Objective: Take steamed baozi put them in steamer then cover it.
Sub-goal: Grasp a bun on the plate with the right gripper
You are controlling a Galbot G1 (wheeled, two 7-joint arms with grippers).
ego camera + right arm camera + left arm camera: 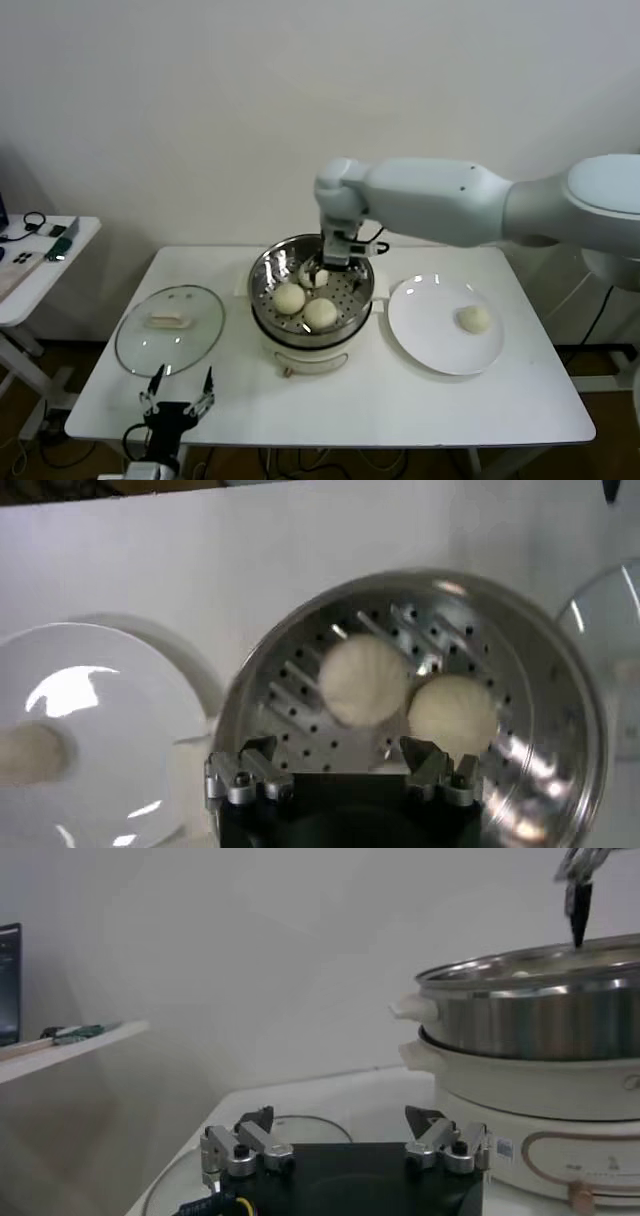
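Observation:
The steamer [310, 325] stands mid-table, a steel basket on a cream pot base, and also shows in the left wrist view [530, 1028]. Two baozi [289, 297] [320, 313] lie in the basket, and a third [308, 276] shows partly beside my right gripper's fingers. My right gripper [335, 262] hangs over the back of the basket, open and empty [340, 755]. In the right wrist view the two baozi [365, 678] [452, 712] lie on the perforated bottom. A fourth baozi [474, 319] lies on the white plate [425, 330]. The glass cover [170, 340] lies flat on the table at the left. My left gripper [178, 395] is open near the front edge.
A side table [40, 265] with small items stands off to the left. The wall is close behind the table. The plate [100, 710] lies right of the steamer, and the cover's rim [300, 1123] lies just ahead of my left gripper [340, 1120].

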